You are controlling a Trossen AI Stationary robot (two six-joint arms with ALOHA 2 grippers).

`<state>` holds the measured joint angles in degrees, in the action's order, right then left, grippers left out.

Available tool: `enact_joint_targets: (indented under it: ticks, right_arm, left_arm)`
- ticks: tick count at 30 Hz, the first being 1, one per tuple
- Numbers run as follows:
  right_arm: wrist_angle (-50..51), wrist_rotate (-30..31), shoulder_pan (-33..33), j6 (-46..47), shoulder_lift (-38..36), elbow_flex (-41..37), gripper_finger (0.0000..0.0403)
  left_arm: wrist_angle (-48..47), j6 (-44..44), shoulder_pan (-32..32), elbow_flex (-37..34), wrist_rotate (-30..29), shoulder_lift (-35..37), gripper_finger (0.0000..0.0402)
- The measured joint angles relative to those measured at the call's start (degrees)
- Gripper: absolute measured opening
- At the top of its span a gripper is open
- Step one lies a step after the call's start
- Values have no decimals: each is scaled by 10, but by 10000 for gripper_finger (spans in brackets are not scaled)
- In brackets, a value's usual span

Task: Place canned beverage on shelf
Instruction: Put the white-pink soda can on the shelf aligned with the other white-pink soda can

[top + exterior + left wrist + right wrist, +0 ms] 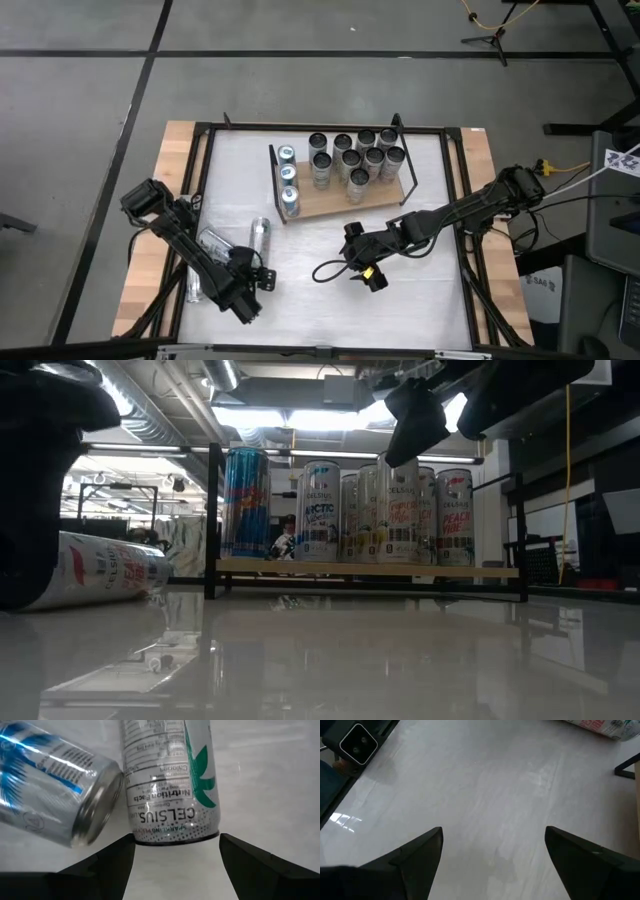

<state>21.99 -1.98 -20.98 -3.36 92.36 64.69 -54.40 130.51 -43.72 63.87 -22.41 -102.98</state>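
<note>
**Left gripper lined up on a fallen can, shelf well stocked**

The left gripper sits low at the near-left of the table, fingers spread, with the base of a white Celsius can lying right at the mouth of the gap and no pinch on it. A second can with blue print lies just beside it, tipped over too. Over to the right gripper: fingers wide apart above bare white tabletop, gripping nothing. Behind it stands the shelf, its wooden board carrying a crowd of upright cans.
</note>
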Motion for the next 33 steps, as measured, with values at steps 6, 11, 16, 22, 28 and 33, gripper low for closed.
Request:
enact_joint_targets:
  ticks: [6, 11, 16, 22, 28, 33]
  right_arm:
    - [0, 0, 0, 0, 0, 0, 344]
    - [0, 0, 0, 0, 0, 0, 344]
    - [0, 0, 0, 0, 0, 0, 344]
    - [0, 0, 0, 0, 0, 0, 344]
    - [0, 0, 0, 0, 0, 0, 344]
    - [0, 0, 0, 0, 0, 0, 344]
  left_arm:
    - [-2, 0, 10, 0, -39, 1, 282]
    - [-3, -4, 22, 0, -40, 1, 282]
    - [-3, -6, 32, 0, -41, 1, 282]
    - [-5, -23, 43, 0, -41, 1, 282]
    - [-5, -65, 59, 0, -41, 1, 282]
    - [-4, -97, 75, 0, -42, 1, 282]
